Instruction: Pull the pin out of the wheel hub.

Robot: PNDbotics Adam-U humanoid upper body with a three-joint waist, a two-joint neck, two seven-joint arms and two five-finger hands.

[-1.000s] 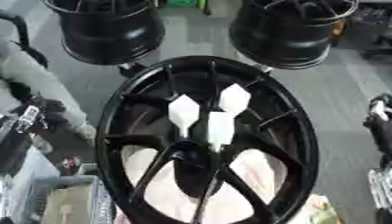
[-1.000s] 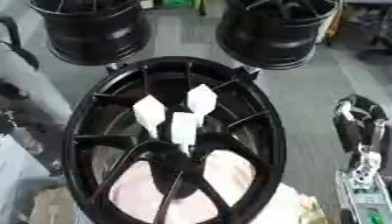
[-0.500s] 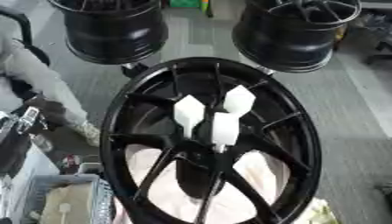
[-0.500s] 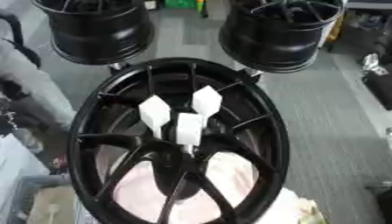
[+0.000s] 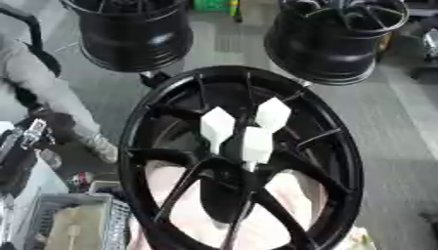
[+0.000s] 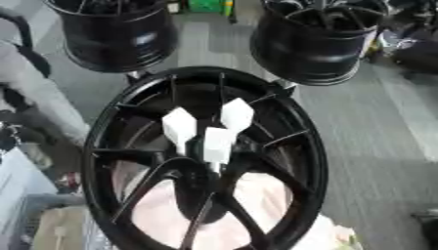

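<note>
A large black wheel hub (image 5: 235,161) fills the middle of the view, its spokes running out from the centre to a glossy rim. Three white pins (image 5: 242,130) with blocky heads stand bunched at the centre: one (image 5: 217,124) at about ten o'clock of the cluster, one (image 5: 273,113) at about one o'clock, and one (image 5: 256,144) at about six o'clock, just below the other two and close beside them. Through the lower spokes a pale pinkish surface (image 5: 278,215) shows. Two more black wheels stand beyond the hub, one (image 5: 135,29) at eleven o'clock and the other (image 5: 342,34) at one o'clock. A light wire basket (image 5: 73,222) sits at eight o'clock, near the lower left corner. The left robot hand appears at the left edge, near the basket, its fingers open.
</note>
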